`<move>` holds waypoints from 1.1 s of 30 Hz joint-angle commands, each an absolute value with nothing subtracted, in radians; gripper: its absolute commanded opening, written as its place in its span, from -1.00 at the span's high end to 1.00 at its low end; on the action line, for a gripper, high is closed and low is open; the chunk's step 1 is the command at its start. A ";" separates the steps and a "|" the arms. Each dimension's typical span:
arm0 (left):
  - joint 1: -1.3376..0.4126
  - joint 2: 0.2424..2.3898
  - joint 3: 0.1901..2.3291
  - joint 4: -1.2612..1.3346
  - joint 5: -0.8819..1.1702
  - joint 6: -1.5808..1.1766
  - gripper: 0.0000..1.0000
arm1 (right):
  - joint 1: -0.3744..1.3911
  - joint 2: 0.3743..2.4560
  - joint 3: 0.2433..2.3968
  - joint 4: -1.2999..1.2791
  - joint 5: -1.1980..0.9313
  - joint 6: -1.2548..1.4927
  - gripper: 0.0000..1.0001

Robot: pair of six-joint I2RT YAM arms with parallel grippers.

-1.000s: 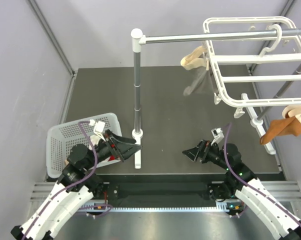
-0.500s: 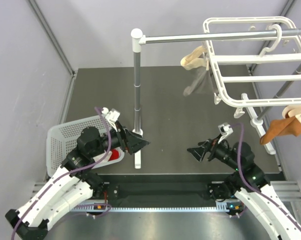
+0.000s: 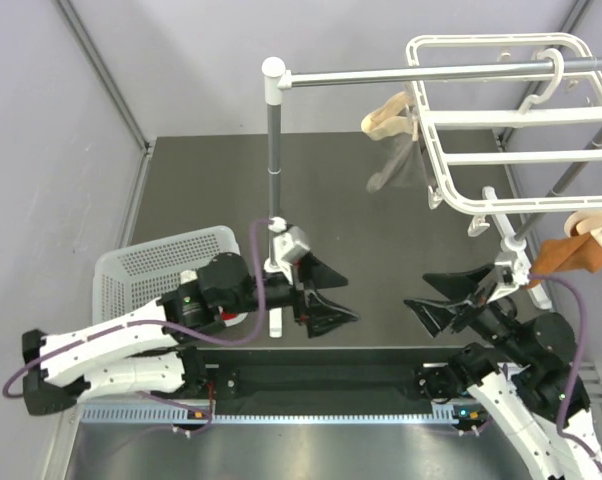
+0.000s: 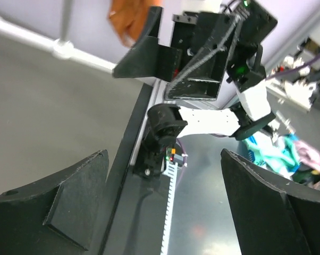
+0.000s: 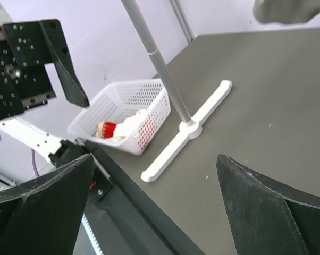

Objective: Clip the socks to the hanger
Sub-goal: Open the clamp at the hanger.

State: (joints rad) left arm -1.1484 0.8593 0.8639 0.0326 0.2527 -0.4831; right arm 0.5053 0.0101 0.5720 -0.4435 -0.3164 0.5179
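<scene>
My left gripper [image 3: 351, 300] hovers above the dark table [image 3: 381, 230], just right of the stand's white foot [image 3: 274, 322]. Its fingers are spread wide with nothing between them. My right gripper [image 3: 415, 291] faces it from the other side, near but apart, and its fingers are likewise wide apart and empty. Each wrist camera looks straight at the other arm.

The hanger [image 3: 501, 118] hangs by its hook [image 3: 553, 78] from the grey rail [image 3: 421, 72] at the far right, well away from both my grippers. A beige sock [image 3: 386, 118] and a grey sock [image 3: 396, 165] dangle at its left edge. An orange sock [image 3: 564, 256] hangs at its near right side (I cannot tell which peg holds it).

The white perforated basket [image 5: 144, 101] sits at the near left corner of the table, beside the stand's pole [image 5: 160, 64]. Inside it lie a red sock [image 5: 109, 129] with a pale cuff and a white sock [image 5: 134, 120], touching each other.

In my left wrist view a green light [image 4: 168, 158] glows on the right arm's base, and a heap of teal and pink cloth [image 4: 293, 154] lies beyond the table. Any print on the arm housings is too small to read.
</scene>
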 commanded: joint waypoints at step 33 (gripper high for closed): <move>-1.246 1.703 1.470 0.776 0.164 -0.097 -0.50 | 0.509 0.410 1.416 -0.885 -0.048 0.322 -0.57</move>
State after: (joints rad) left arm -1.2491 1.6958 1.4105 0.6456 0.1627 -0.0811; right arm 0.5064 0.3931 1.3766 -0.8989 -0.0334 0.3107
